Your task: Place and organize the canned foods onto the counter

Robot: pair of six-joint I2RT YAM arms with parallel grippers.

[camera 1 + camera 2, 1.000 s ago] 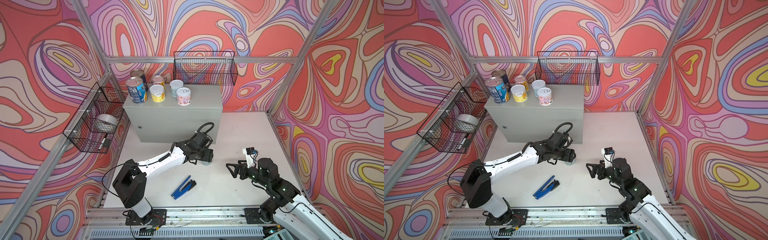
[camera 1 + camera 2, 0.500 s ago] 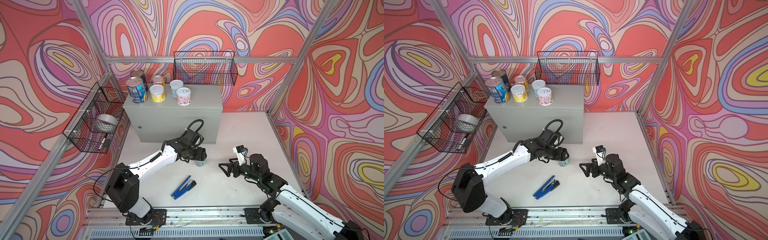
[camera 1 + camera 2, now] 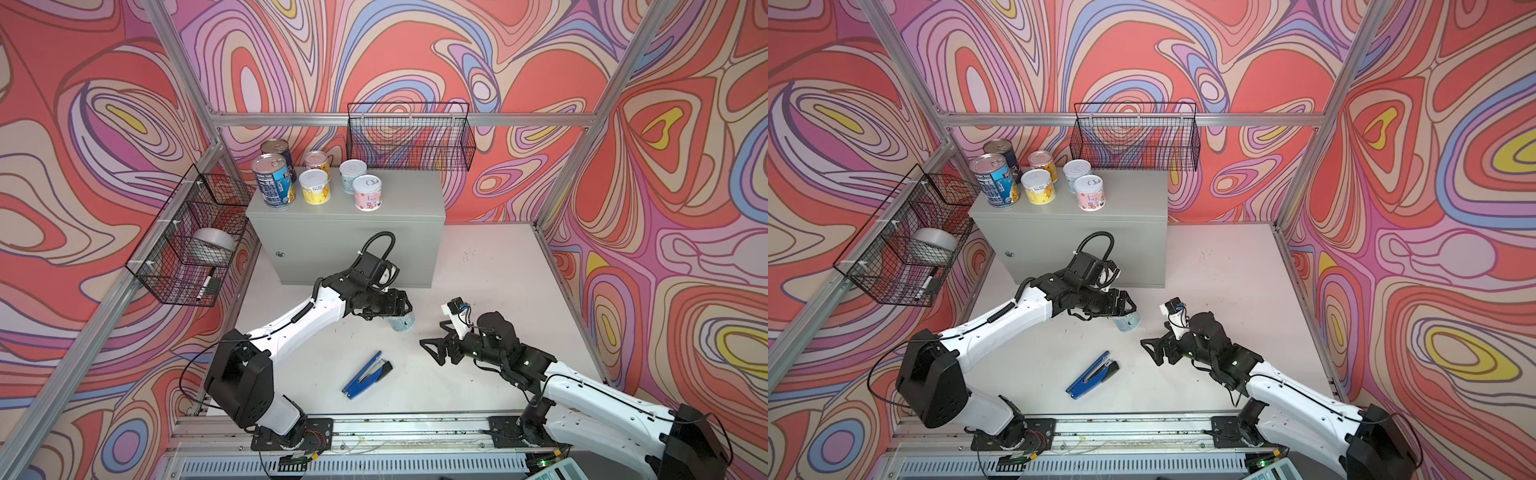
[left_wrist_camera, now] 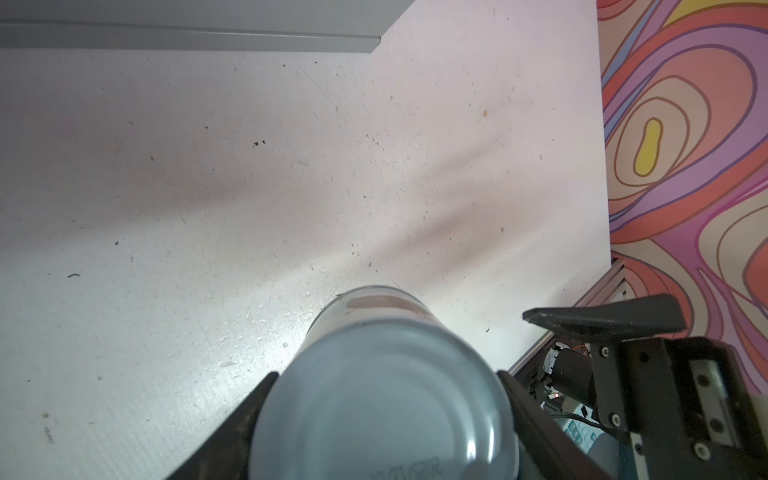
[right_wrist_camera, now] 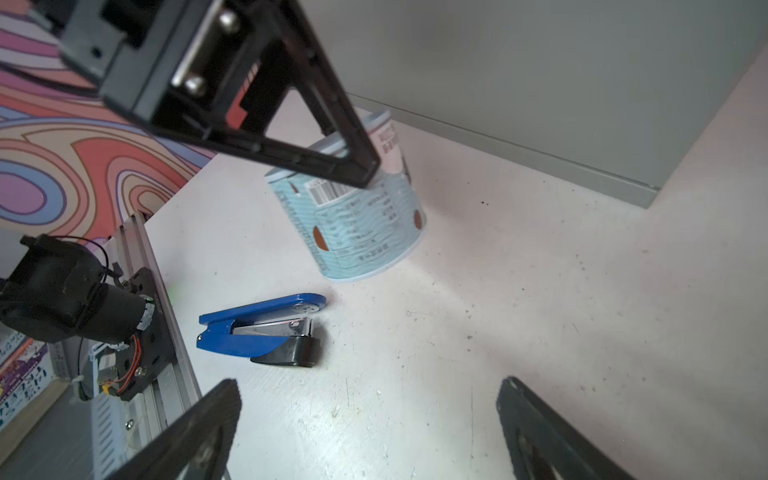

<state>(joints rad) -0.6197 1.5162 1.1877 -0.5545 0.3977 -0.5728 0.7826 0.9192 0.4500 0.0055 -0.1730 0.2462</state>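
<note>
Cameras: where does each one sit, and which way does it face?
Top views: high over the robot's base, looking down at the table, the counter, the whole left arm and right arm.
Left wrist: on the left arm, looking along the left fingers, shut on the light-blue can, toward the counter's foot.
Right wrist: on the right arm, looking past the open right fingers at the stapler, tilted can and counter.
Shared: all show the can; each wrist view catches the other arm's fingers.

Free counter top (image 3: pixel 411 193) beside the clustered cans (image 3: pixel 314 186); stapler (image 3: pixel 368 375) on the table (image 3: pixel 490 266).
</note>
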